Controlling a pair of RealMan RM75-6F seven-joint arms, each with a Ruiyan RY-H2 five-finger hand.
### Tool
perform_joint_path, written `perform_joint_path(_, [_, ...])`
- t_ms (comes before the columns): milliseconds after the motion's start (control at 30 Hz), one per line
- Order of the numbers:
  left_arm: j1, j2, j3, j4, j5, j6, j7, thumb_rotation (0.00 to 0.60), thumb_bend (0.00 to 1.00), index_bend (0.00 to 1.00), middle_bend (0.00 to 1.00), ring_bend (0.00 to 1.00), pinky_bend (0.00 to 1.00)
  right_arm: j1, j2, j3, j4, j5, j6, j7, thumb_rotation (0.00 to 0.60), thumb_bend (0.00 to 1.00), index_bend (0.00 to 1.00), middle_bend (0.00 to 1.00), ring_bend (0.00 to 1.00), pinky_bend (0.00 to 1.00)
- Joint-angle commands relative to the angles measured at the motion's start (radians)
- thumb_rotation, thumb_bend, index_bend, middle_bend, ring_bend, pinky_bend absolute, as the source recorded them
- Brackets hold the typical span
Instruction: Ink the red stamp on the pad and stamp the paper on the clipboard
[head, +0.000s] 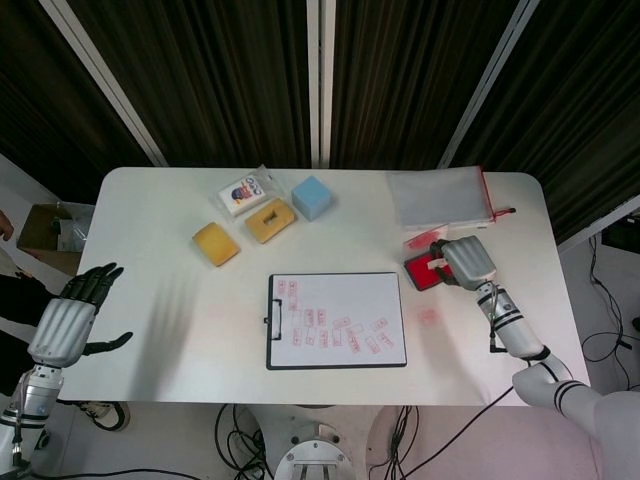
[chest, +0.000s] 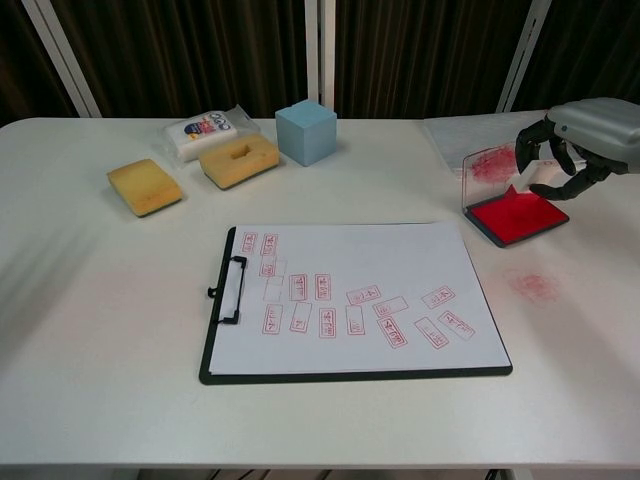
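The right hand (chest: 575, 145) hovers above the ink pad (chest: 515, 217) at frame right, fingers (chest: 528, 143) pinching the stamp (chest: 528, 160), so inking looks done and the clipboard (chest: 350, 300) comes next.

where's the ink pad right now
The ink pad sits open on the table's right side in the chest view, just right of the clipboard's top corner, directly under the right hand.

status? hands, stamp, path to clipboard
Right hand grips the stamp above the ink pad. Left hand open, off table. Clipboard paper unobstructed.
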Motion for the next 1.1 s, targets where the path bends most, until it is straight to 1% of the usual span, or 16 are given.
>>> perform_joint_path(33, [0.001,0.001,-0.001,0.000,0.000,0.003,-0.002,0.491,0.12,0.08,0.07,0.10,0.19,-0.001,0.075,-0.009,-0.153,-0.022,0.024,-0.055,0.600,0.39,0.76,0.64,0.66,0.82])
perform_joint_path(267, [0.009,0.007,-0.001,0.002,0.001,0.017,-0.012,0.492,0.12,0.08,0.07,0.10,0.19,0.009,0.145,-0.037,-0.401,-0.066,0.024,-0.189,0.600,0.39,0.78,0.65,0.66,0.82])
perform_joint_path(467, [0.019,0.007,0.002,0.016,-0.002,0.027,-0.029,0.488,0.12,0.08,0.07,0.10,0.19,-0.005,0.129,-0.053,-0.512,-0.061,0.022,-0.321,0.600,0.39,0.79,0.65,0.66,0.82])
perform_joint_path(567, [0.022,0.005,0.003,0.025,-0.002,0.030,-0.038,0.487,0.12,0.08,0.07,0.10,0.19,-0.013,0.104,-0.052,-0.534,-0.049,0.026,-0.361,0.600,0.39,0.79,0.65,0.66,0.82])
perform_joint_path(767, [0.027,0.003,0.004,0.039,-0.001,0.037,-0.052,0.488,0.12,0.08,0.07,0.10,0.19,-0.014,0.052,-0.039,-0.542,-0.015,0.010,-0.445,0.600,0.39,0.79,0.66,0.67,0.82])
perform_joint_path(1100, [0.034,-0.002,0.005,0.069,-0.005,0.039,-0.085,0.492,0.12,0.08,0.07,0.10,0.19,-0.006,-0.034,-0.021,-0.491,0.025,-0.012,-0.512,0.600,0.39,0.79,0.66,0.67,0.82])
